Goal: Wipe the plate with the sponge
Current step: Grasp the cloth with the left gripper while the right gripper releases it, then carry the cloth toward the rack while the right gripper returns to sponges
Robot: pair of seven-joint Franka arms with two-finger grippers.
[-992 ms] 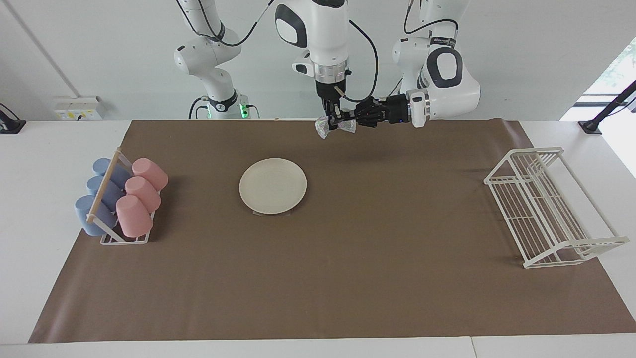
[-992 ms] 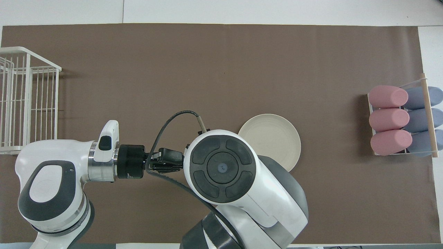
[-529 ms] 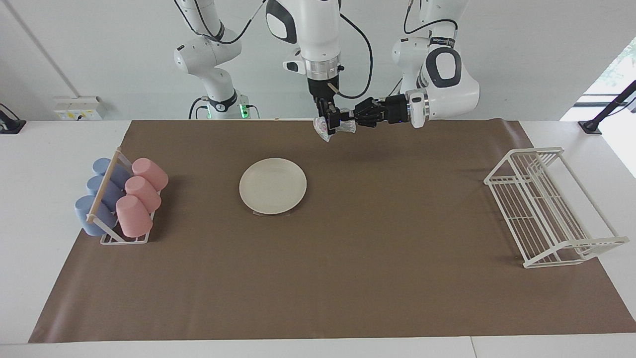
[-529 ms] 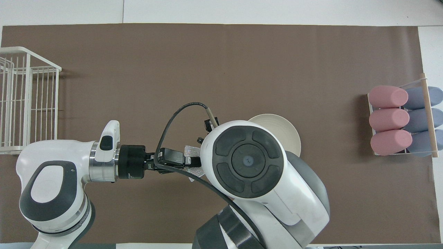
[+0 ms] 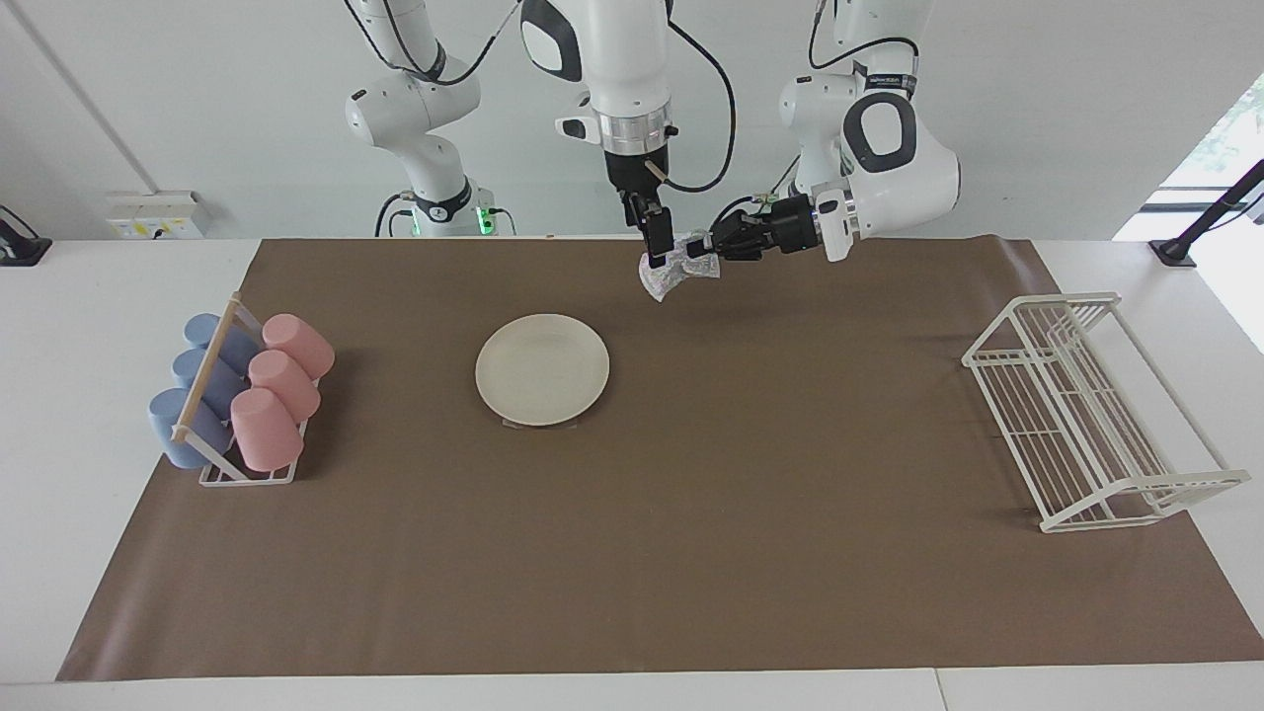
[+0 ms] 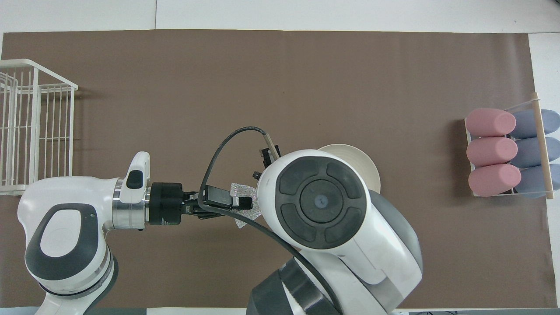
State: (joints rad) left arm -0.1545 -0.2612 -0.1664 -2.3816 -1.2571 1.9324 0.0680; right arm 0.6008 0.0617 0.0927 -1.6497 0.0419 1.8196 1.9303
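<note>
Cream-white, the plate point(image 5: 542, 369) lies flat on the brown mat, toward the right arm's end of the table from both grippers. Above the middle of the mat the right gripper point(image 5: 656, 247), jaws wide, hangs touching the silvery sponge point(image 5: 675, 271). The left gripper point(image 5: 713, 246) pinches that wad, and its carry runs slightly downward.
</note>
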